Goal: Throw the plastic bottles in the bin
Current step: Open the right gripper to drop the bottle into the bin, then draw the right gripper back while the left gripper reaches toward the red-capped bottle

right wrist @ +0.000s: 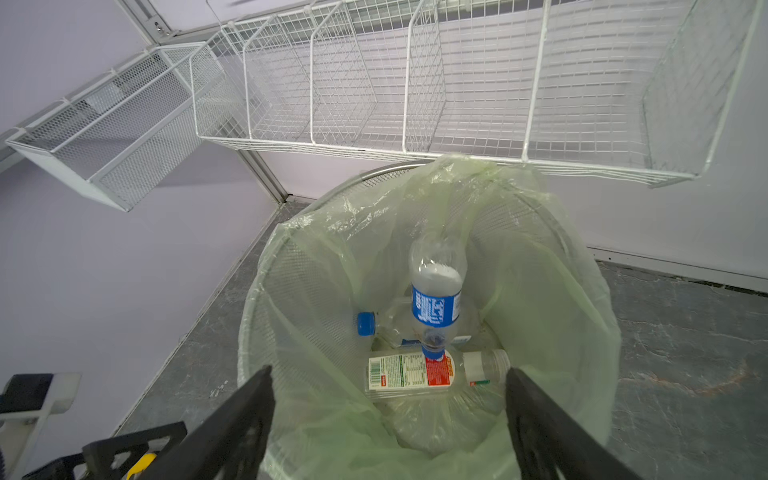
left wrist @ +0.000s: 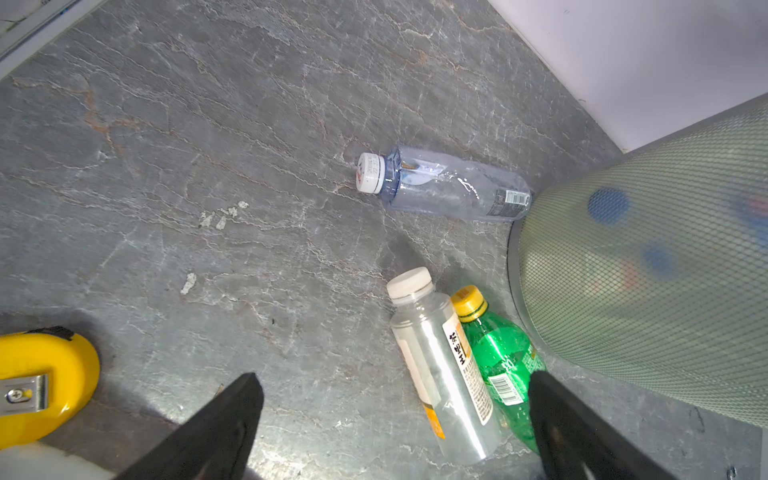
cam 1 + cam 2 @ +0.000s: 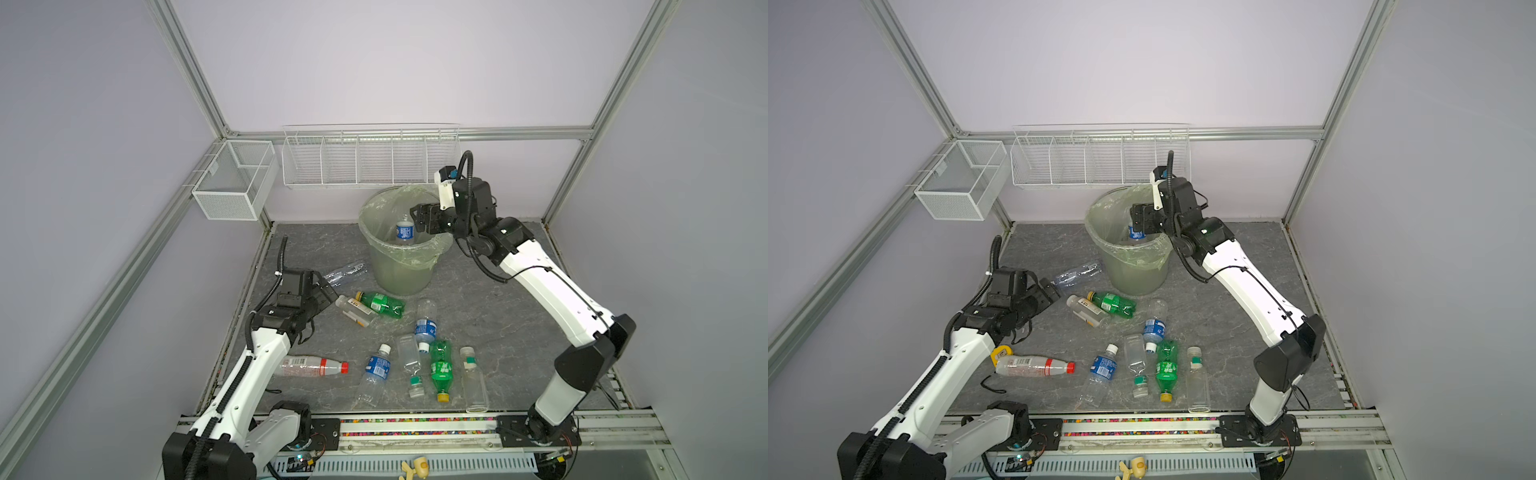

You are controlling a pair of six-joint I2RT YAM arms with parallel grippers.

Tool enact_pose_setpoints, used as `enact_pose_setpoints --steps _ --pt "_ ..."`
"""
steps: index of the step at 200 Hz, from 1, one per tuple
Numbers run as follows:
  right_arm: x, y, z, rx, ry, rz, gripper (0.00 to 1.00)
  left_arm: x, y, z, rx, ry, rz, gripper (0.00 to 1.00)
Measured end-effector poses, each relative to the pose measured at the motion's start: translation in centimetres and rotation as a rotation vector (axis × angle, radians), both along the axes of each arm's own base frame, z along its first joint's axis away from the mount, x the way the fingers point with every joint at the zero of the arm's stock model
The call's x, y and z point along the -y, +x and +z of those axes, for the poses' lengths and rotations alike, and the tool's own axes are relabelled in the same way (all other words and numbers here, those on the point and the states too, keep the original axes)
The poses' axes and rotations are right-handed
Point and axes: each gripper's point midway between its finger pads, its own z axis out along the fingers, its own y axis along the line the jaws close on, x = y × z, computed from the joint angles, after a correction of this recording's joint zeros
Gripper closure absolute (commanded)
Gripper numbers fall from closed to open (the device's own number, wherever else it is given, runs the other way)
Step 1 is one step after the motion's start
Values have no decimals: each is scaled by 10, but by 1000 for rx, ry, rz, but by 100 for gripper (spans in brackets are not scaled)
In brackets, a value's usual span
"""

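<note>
Your left gripper (image 2: 392,375) and right gripper (image 1: 390,369) gaped empty; the clear white-capped plastic bottle (image 3: 354,311) at seven o'clock from the round pale-green bin (image 3: 397,274) looked light, crushable, best pinched mid-body.

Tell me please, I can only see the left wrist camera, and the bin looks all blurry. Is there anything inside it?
Observer: Yes. The right wrist view looks down into the bin: a blue-label bottle points cap down over a red-label bottle lying flat.
Operator: Is something holding the blue one?
Observer: No. The right hand is open above the bin, gripping nothing.
Operator: How many are left outside?
Observer: Nine lie on the table in both top views, including a red-capped bottle your view misses.
</note>
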Motion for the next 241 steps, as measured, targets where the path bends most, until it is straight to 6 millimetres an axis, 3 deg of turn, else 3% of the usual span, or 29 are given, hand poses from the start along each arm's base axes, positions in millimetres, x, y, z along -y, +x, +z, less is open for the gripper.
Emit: enact_pose_setpoints --steps 27,51,121,210,241 --pt "20 -28 26 48 34 0 12 -1 -2 -1 -8 -6 15 1" --pt "32 -44 25 49 36 0 12 -3 -4 -2 -20 -6 29 1" --pt "55 -69 -51 -85 -69 -19 12 -8 -13 -11 -44 -69 131 1" --pt "87 -104 -115 -223 -80 -83 12 -20 -52 -48 -186 -179 368 1" --pt "93 -111 -123 -243 -78 -94 12 -24 -67 -57 -247 -174 416 1"
